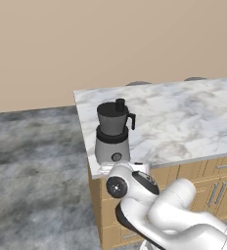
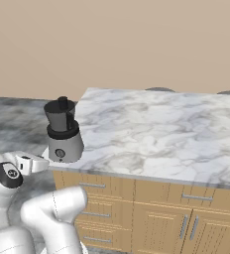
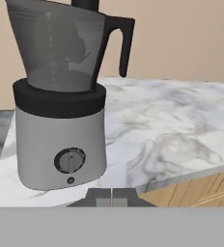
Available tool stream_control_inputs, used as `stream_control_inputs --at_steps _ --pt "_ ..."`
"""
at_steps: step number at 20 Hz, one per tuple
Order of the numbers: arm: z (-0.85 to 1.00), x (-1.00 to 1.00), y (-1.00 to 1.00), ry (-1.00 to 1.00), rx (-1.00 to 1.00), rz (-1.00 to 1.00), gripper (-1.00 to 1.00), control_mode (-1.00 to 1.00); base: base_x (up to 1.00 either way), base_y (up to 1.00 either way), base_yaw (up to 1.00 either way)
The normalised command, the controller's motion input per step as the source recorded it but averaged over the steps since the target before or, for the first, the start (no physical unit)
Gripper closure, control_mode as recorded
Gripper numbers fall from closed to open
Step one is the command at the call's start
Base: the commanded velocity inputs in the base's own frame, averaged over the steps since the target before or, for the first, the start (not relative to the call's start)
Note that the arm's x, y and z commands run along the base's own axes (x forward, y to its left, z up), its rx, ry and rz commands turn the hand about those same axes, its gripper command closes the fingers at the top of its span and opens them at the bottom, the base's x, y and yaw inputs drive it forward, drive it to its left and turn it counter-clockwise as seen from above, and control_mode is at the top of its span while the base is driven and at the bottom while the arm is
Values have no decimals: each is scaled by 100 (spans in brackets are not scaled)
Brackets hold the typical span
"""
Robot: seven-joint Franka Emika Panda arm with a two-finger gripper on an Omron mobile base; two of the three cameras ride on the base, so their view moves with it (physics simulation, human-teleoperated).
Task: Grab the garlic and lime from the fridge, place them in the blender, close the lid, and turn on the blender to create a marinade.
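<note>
Jaws (image 3: 112, 197) pressed together, empty, just short of the blender (image 3: 61, 140), whose knob (image 3: 69, 160) sits at 11 o'clock, on the counter (image 3: 172, 140).

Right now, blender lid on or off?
On. The lid sits atop the blender jar, knob sticking up.

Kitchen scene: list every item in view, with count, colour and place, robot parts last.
blender: one, light grey base, dark grey jar, black handle; near the counter's front left corner.
lid: one, black with a raised knob; on the jar's mouth.
knob: one, dark, round; front of the blender base.
counter: one, white-grey marble top; over the cabinets.
cabinets: several fronts, light wood with silver handles; under the counter.
floor: grey, mottled; left of the counter.
wall: beige; behind the counter.
gripper: one, dark tips, jaws shut; just in front of the blender base, below its knob.
</note>
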Motion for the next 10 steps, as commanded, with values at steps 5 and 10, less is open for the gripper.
stream_control_inputs --at_steps 5,10 --pt "-66 18 -61 0 0 11 100 -100 0 0 0" --pt "-63 15 -51 0 0 11 100 -100 0 0 0"
